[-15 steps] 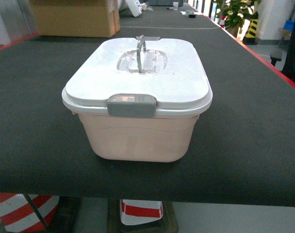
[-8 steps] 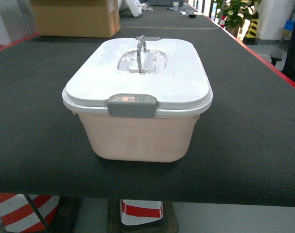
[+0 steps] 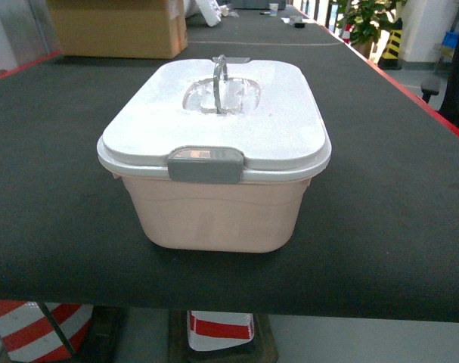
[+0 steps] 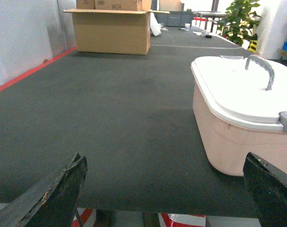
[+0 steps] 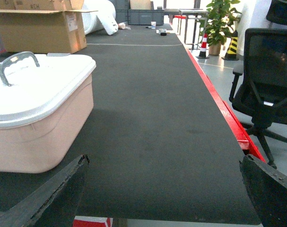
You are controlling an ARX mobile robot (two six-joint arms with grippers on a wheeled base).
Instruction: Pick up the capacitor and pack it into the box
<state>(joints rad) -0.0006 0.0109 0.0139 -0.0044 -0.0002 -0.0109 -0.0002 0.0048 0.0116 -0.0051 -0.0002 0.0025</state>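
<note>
The box (image 3: 214, 208), a pale pink tub, stands near the table's front edge with its white lid (image 3: 214, 113) on, grey latch (image 3: 206, 165) facing me and handle (image 3: 219, 72) upright. In the left wrist view the box (image 4: 233, 137) is at the right; my left gripper (image 4: 164, 184) hangs open and empty at the table's front edge, left of it. In the right wrist view the box (image 5: 39, 127) is at the left; my right gripper (image 5: 164, 184) is open and empty to its right. No capacitor shows in any view. Neither gripper appears in the head view.
A brown cardboard carton (image 3: 116, 30) stands at the table's far left. The dark mat (image 3: 395, 189) has a red edge strip (image 5: 219, 104) on the right. Beside the table are a black office chair (image 5: 264, 80), a potted plant (image 5: 221, 19) and striped cones (image 3: 32, 329) below.
</note>
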